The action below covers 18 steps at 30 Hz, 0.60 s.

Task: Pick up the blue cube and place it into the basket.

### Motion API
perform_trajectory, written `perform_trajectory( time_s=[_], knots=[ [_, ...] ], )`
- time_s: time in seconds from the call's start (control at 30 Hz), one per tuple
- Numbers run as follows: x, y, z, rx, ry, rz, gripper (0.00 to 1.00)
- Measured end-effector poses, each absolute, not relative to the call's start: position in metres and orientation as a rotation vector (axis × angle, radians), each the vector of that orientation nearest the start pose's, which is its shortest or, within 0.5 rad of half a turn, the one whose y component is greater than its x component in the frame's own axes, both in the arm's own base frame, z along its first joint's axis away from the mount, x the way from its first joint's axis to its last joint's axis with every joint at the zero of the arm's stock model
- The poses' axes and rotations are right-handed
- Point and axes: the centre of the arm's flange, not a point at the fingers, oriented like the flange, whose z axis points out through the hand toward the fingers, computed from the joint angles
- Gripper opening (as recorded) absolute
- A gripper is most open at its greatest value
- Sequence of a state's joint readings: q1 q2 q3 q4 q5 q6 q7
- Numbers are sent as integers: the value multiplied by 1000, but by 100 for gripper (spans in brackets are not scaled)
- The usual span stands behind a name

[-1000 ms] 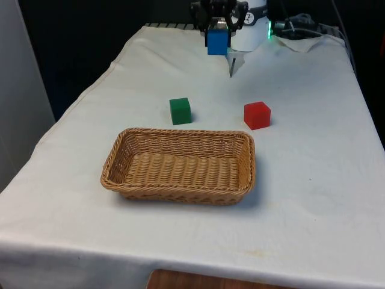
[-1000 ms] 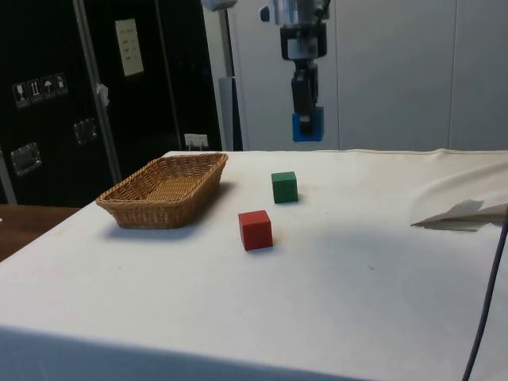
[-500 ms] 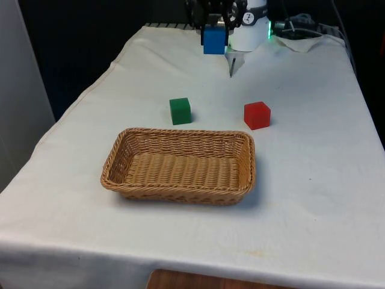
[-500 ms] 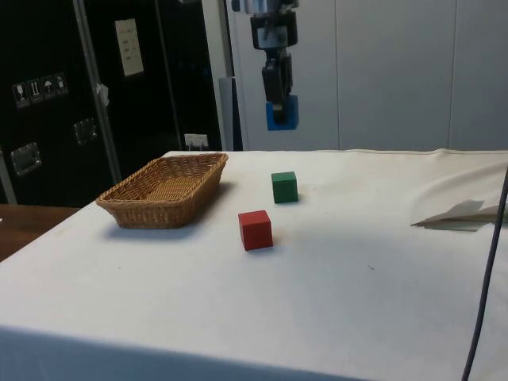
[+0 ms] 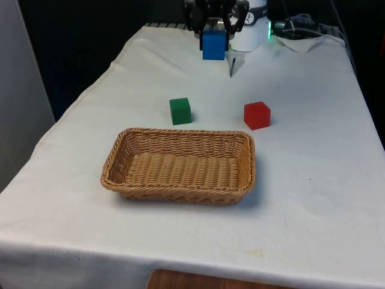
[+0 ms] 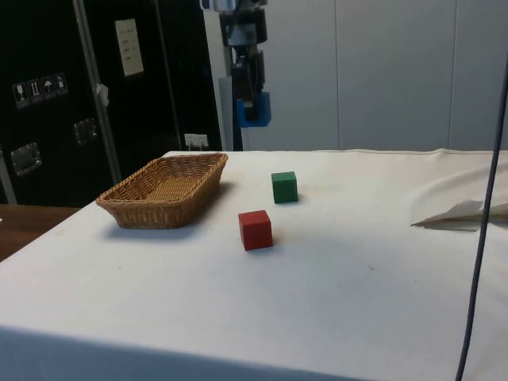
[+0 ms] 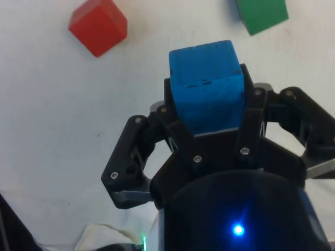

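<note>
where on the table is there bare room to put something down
Bare cloth runs wide on the front view's right of the basket, and along the near edge before it. Tighter: the strip between the basket's far rim and the green cube and red cube.

Woven wicker basket (image 5: 180, 165) (rough); matt, scuffed blue cube (image 7: 205, 83); soft white cloth (image 5: 313, 150)

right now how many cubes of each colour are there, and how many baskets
blue cube: 1, held off the table in the pincer
green cube: 1, on the table
red cube: 1, on the table
basket: 1, nothing in it
total: 4 things (3 cubes, 1 basket)
</note>
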<state>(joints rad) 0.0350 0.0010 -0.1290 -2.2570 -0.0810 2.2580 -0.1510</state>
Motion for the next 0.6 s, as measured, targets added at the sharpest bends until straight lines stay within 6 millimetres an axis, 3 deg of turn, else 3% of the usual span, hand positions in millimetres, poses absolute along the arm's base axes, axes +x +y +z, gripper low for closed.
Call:
perform_trajectory(
  time_s=[0.6],
  knots=[
    [581, -39, 359, -3217, -199, -26, 0]
  ],
)
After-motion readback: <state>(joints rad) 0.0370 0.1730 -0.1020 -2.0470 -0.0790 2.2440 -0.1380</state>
